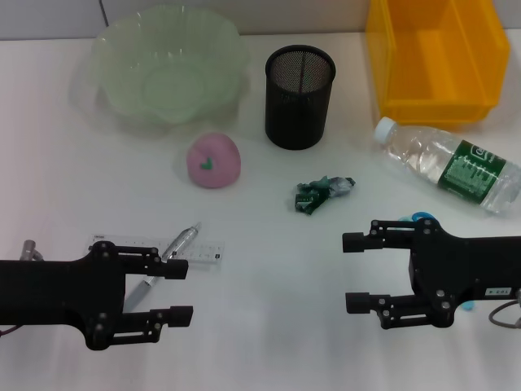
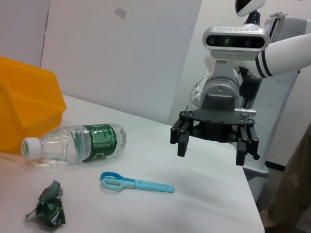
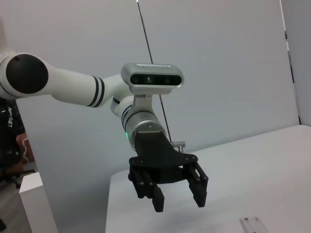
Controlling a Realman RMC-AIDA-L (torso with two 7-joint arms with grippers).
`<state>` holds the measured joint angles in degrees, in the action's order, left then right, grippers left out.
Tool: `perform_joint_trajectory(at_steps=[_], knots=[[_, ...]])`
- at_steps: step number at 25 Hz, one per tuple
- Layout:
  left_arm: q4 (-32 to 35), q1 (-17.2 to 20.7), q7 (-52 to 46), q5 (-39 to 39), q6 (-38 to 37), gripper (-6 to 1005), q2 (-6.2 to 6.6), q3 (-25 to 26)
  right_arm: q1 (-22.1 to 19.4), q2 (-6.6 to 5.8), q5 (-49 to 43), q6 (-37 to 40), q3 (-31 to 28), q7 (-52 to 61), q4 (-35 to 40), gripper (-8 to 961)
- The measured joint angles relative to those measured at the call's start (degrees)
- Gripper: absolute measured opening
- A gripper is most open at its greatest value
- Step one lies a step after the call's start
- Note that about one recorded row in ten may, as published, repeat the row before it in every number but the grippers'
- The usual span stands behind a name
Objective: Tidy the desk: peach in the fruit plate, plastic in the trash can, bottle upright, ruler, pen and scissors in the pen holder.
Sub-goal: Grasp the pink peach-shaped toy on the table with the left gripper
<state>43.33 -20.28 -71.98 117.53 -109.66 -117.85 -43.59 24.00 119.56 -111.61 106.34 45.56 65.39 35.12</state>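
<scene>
Your left gripper hung partly open and empty over the pen and ruler, low above the worktop. Your right gripper was wide open, holding nothing, well above the scissors.

None of the 6 jobs looked done to me. The peach sat beside the fruit plate, not in it. The plastic scrap lay well short of the trash can. The bottle lay on its side. The pen holder stood empty.

From the head, your right gripper covered most of the scissors, and the left gripper cut off the pen's lower end.
</scene>
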Motion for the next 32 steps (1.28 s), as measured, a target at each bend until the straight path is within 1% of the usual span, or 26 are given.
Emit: perform_joint_trajectory(at_steps=[13,16,17,19,20,21,23,25,26,27,28,30,31,32], knots=[[-0.1,-0.1,0.0,-0.2,0.6,578,-0.21,0.0,0.4,-0.02,0.6,-0.4,-0.5,-2.9,-3.1,736],[-0.1,-0.2,0.0,-0.6,1.0,578,-0.38,0.2,0.0,-0.09,2.8,-0.6,-0.6,-7.2,-6.3,736],[-1.6,-0.4,0.0,-3.7,2.7,578,-0.69,0.4,-0.2,-0.15,3.9,-0.8,-0.6,-9.3,-8.1,735],[-3.5,-0.8,0.4,-6.9,4.5,579,-0.81,0.3,-0.8,-0.2,6.1,-1.6,-0.7,-14.0,-11.7,735],[-3.5,-0.8,0.4,-6.9,4.5,579,-0.81,0.3,-1.2,-0.2,7.0,-2.2,-0.7,-16.4,-13.4,735],[-5.2,-1.4,0.8,-10.2,6.4,579,-0.85,0.3,-1.5,-0.2,7.8,-2.8,-0.7,-17.9,-14.7,735],[-6.3,-2.2,0.6,-13.3,8.3,579,-0.85,0.3,-1.9,-0.09,8.9,-3.6,-0.7,-20.0,-16.9,734],[-6.7,-2.5,0.2,-14.4,9.2,580,-0.85,0.3,-1.9,-0.13,10.0,-3.9,-0.7,-21.0,-19.1,734],[-6.8,-3.6,-1.0,-15.9,11.6,580,-0.86,0.1,-1.8,-0.15,10.6,-3.9,-0.7,-21.5,-20.2,734],[-6.8,-3.6,-1.0,-15.9,11.6,580,-0.86,0.1,-1.7,-0.15,11.1,-4.0,-0.8,-21.9,-20.8,734],[-6.6,-4.3,-2.4,-16.0,13.4,580,-0.88,0.0,-1.7,-0.15,11.6,-4.1,-0.8,-22.3,-21.3,734],[-6.6,-4.3,-2.4,-16.0,13.4,581,-0.88,0.0,-1.9,-0.06,12.0,-4.2,-0.8,-22.7,-22.0,735],[-6.4,-5.2,-4.8,-16.0,15.7,581,-0.9,-0.1,-2.0,-0.06,12.1,-4.2,-0.8,-22.7,-22.3,735],[-4.3,-7.5,-13.2,-15.1,22.4,581,-0.69,-0.5,-2.0,-0.07,12.1,-4.2,-0.8,-22.7,-22.7,735]])
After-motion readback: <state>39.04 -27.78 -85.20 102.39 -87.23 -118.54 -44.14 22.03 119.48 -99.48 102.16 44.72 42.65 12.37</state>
